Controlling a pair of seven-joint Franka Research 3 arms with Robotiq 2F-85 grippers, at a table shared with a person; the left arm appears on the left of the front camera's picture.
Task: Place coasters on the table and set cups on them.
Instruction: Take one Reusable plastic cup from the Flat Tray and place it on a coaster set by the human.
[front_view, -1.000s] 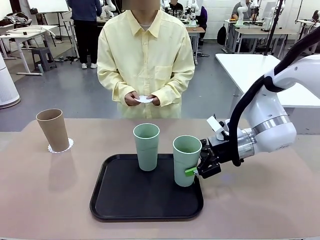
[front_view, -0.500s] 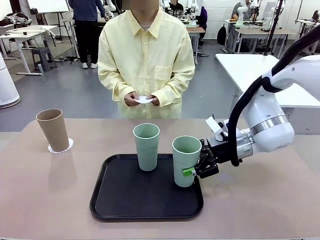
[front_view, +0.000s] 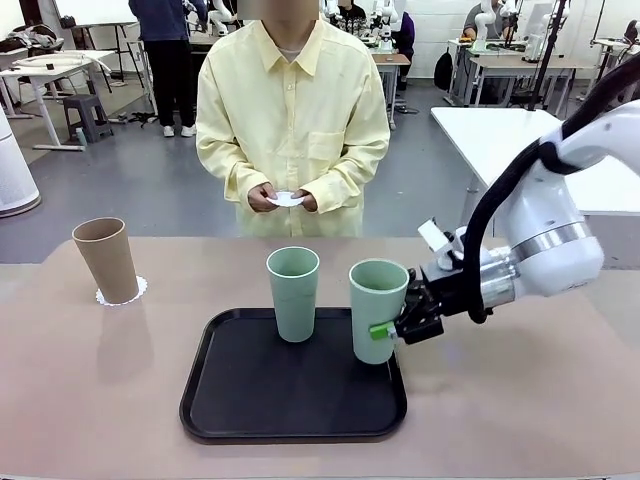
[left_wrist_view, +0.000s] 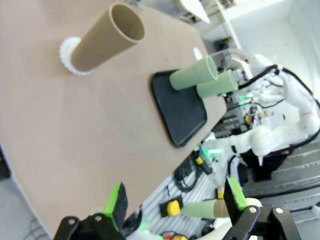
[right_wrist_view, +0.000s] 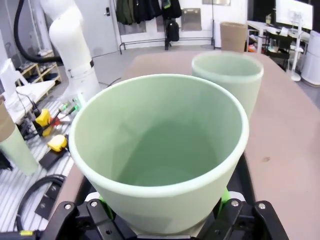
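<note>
The right gripper (front_view: 385, 330) is clamping a matte tapered mint cup (front_view: 378, 300) at the rounded edge of the tray (front_view: 250, 405). The left gripper (left_wrist_view: 175, 192) is gaping wide.

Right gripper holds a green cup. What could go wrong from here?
The right gripper clamps the held mint cup below its middle; it could tilt or slip. The second mint cup stands close on the tray and could get knocked. A coaster is in the person's hands, not yet down.
</note>
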